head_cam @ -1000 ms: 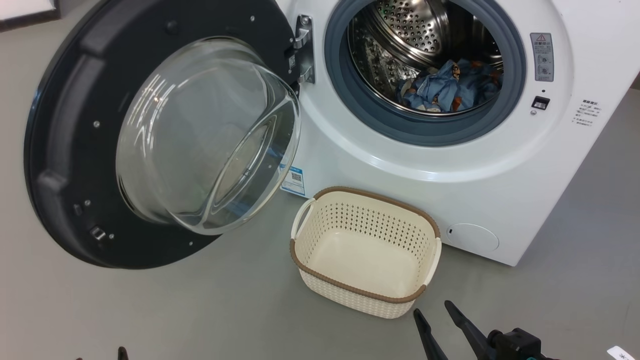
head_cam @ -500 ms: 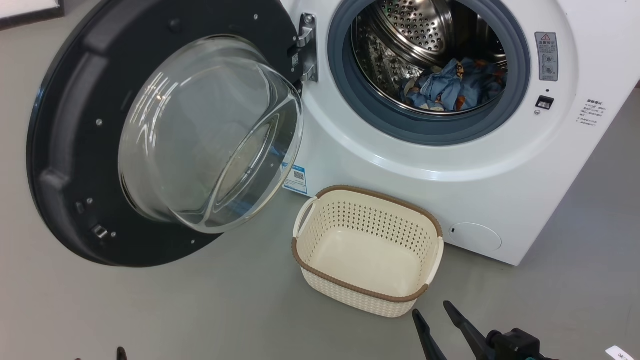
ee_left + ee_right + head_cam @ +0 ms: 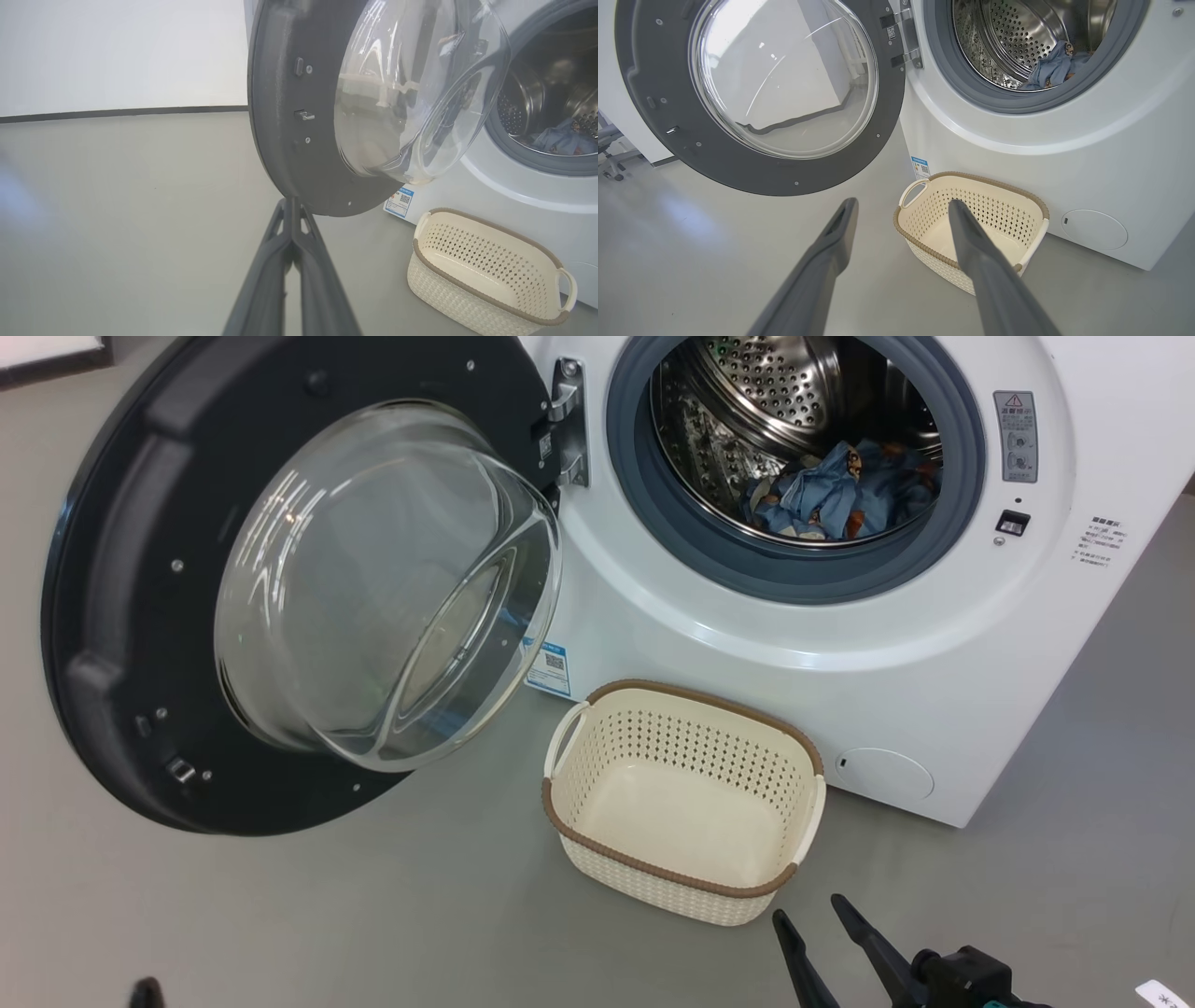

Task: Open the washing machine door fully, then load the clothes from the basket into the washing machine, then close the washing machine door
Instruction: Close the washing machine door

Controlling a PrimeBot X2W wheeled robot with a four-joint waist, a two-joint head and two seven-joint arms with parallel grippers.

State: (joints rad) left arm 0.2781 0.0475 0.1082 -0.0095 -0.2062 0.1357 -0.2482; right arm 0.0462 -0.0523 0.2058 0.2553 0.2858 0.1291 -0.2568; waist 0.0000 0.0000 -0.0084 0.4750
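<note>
Bright, even and diffuse in every view, seemingly from above. Only a faint, soft-edged shadow on the floor at the foot of the basket, just ahead of the right gripper. White streaks of glare on the glass of the washing machine door, far ahead and left of that gripper. Glints across the steel drum, dimmer toward its depths. Sharp in head view. Softer in left wrist view, with a pale bluish smear well left of the left gripper. In right wrist view, blurred along the near fingers, a pale sheen on the floor to their left, wide-angle bowing toward the edges.
</note>
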